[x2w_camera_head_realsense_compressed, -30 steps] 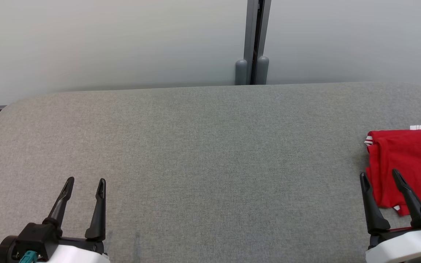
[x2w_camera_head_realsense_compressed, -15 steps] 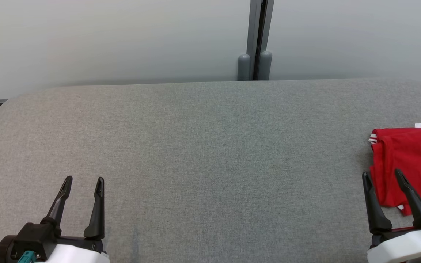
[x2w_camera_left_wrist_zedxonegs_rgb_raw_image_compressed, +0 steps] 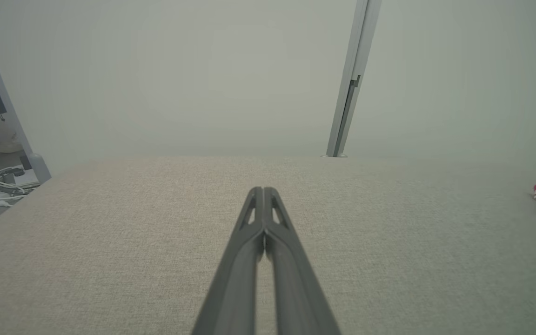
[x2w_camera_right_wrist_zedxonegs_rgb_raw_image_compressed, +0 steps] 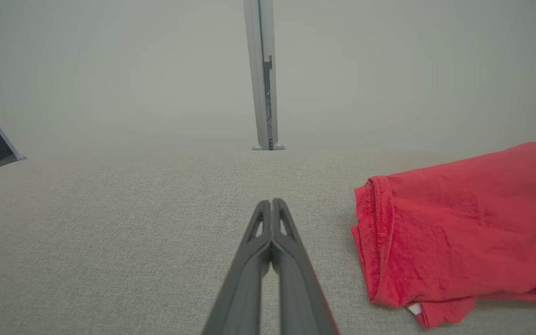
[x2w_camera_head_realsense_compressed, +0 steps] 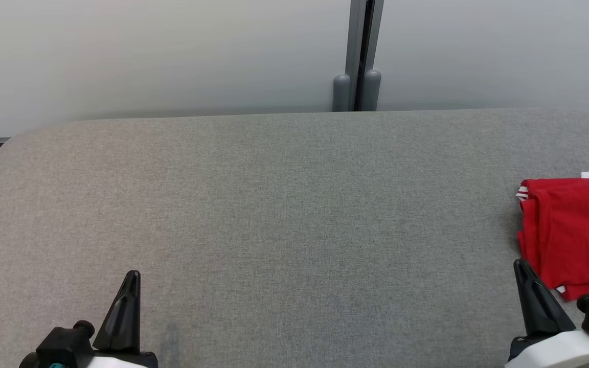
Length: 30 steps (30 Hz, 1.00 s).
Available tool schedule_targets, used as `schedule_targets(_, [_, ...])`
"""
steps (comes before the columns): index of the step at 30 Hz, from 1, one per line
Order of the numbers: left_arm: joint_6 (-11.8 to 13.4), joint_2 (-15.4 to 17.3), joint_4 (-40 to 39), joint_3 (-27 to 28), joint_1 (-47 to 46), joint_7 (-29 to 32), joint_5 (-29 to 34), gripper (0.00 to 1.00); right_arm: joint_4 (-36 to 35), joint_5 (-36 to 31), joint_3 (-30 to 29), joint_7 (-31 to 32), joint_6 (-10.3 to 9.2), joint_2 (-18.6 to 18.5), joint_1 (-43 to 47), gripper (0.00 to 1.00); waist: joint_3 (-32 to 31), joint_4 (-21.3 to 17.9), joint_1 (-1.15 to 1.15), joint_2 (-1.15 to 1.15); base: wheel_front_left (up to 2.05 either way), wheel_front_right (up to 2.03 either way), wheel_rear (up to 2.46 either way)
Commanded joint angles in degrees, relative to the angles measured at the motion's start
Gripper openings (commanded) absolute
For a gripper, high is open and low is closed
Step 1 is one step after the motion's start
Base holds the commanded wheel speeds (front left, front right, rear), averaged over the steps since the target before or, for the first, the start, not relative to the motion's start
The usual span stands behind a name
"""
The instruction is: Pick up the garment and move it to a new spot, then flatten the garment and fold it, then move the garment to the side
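A: Are they holding anything?
B: No. The left gripper (x2w_camera_head_realsense_compressed: 132, 278) and right gripper (x2w_camera_head_realsense_compressed: 521, 268) are pinching shut, empty, over the table's (x2w_camera_head_realsense_compressed: 294, 204) near edge.
A: Garments?
B: One red garment (x2w_camera_head_realsense_compressed: 570, 230) is lying at the table's right end.

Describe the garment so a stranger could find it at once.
A wide grey table stands before a pale wall. At its right end lies the folded garment, beside the right tool. Its bright red cloth with white trim stands out against the grey.
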Motion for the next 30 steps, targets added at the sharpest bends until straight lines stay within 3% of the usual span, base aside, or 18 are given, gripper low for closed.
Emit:
schedule_targets(1, [-0.3, 0.2, -0.5, 0.3, -1.3, 0.0, -2.8, 0.00, 0.4, 2.8, -1.1, 0.8, 0.00, -0.4, -1.6, 0.00, 0.0, 0.0, 0.00, 0.00, 0.00, 0.00, 0.00])
schedule_targets(30, [-3.7, -2.7, 5.1, -1.1, -7.8, -0.4, -28.5, 0.00, 12.6, 29.0, -8.0, 9.5, 0.00, -1.8, -11.7, 0.00, -0.5, -0.4, 0.00, 0.00, 0.00, 0.00, 0.00])
